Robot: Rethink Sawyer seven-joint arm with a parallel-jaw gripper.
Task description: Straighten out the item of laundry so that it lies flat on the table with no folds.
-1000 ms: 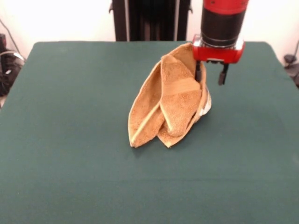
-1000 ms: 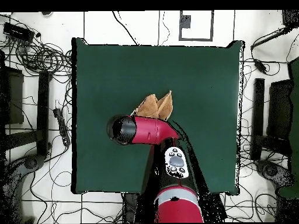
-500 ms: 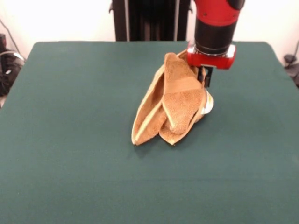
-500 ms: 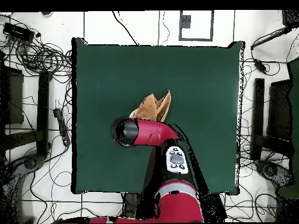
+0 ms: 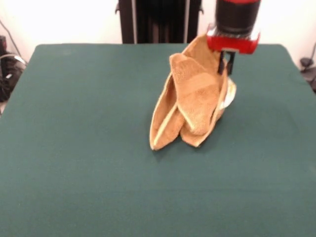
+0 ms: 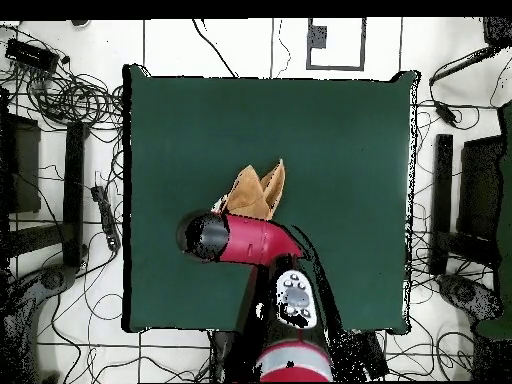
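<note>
The item of laundry is a golden-orange terry towel, gathered into upright folds and hanging from its top edge. Its lower tips rest on the dark green table. My gripper is right above it, shut on the towel's upper right edge, under the red wrist. In the overhead view the towel shows as two pointed folds just beyond the red arm, which hides the gripper.
Green cloth stretches wide on all sides of the towel. A black stand rises behind the table's far edge. Cables and dark equipment lie on the floor around the table in the overhead view.
In the front view my gripper has risen and shifted right, pulling the towel with it. The towel's lower tips have slid right across the cloth.
</note>
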